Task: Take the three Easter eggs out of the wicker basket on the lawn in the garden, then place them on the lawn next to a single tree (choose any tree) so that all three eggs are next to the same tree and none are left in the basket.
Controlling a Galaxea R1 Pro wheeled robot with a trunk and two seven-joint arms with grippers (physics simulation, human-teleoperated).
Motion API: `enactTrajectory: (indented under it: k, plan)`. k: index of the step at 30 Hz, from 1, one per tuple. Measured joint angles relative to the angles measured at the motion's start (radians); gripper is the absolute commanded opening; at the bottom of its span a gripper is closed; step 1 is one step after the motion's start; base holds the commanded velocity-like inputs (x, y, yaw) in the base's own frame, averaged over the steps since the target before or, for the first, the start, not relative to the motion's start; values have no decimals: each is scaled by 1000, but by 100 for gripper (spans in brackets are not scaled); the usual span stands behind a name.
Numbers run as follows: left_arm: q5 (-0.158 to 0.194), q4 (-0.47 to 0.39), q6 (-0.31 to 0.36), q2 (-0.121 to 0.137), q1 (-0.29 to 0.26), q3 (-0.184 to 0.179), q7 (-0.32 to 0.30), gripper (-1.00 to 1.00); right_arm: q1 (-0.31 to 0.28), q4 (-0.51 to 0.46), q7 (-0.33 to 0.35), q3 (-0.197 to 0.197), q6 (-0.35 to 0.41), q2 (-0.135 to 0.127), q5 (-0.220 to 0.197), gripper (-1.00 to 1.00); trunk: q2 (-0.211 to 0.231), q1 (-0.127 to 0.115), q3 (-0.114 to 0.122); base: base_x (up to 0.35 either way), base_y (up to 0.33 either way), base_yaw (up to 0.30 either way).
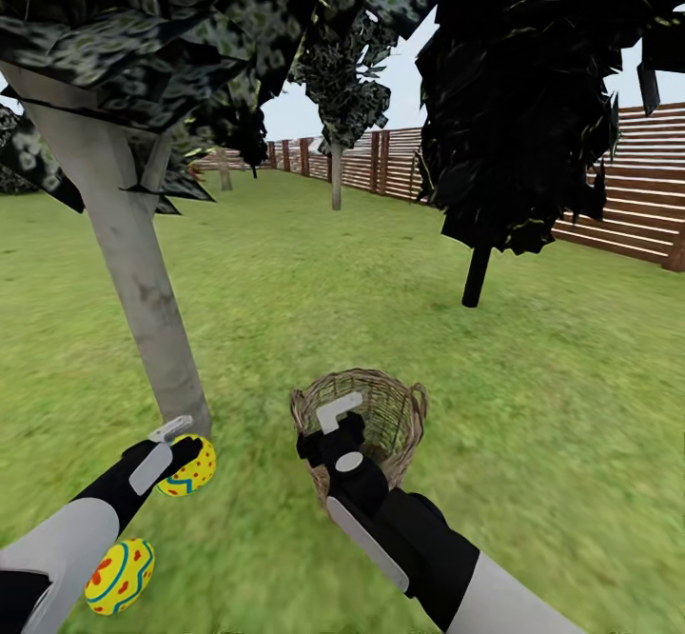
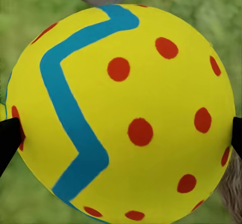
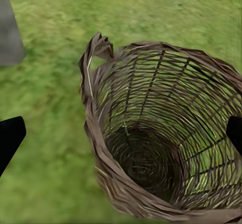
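Observation:
Low by the foot of the pale grey tree (image 1: 143, 301), my left gripper (image 1: 181, 444) is open. A yellow Easter egg (image 1: 188, 465) (image 2: 121, 113) with a blue zigzag and red dots lies between its fingertips (image 2: 7, 141), which sit spread wide at the egg's two sides. A second Easter egg (image 1: 119, 575) rests on the lawn (image 1: 285, 329) beside my left forearm. My right gripper (image 1: 333, 425) hangs open over the wicker basket (image 1: 381, 415) (image 3: 151, 148), and I see nothing inside the basket.
A black-trunked tree (image 1: 476, 277) with near-black foliage stands to the right beyond the basket. More grey-trunked trees (image 1: 336, 177) and a brown slat fence (image 1: 637, 196) line the far side. Open grass lies between them.

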Motion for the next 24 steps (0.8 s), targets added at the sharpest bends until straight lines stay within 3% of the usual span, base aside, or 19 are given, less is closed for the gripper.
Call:
enactTrajectory:
  k: [9, 16, 21, 24]
  plan:
    - [0, 1, -7, 0, 0, -15, 1, -100, 1, -11, 1, 7, 0, 0, 0, 100, -2, 4, -35, 0, 0, 4]
    - [1, 2, -51, -19, 1, -54, 1, -100, 3, -11, 1, 7, 0, 0, 0, 100, -4, 7, -62, 0, 0, 221]
    - [0, 2, -58, -22, 0, -59, 1, -100, 3, -11, 2, 8, 0, 0, -1, 100, -5, 9, -81, 0, 0, 86]
    - [0, 2, -60, -24, 1, -60, 2, -100, 3, -11, 3, 9, 0, 0, -1, 100, -5, 9, -81, 0, 0, 13]
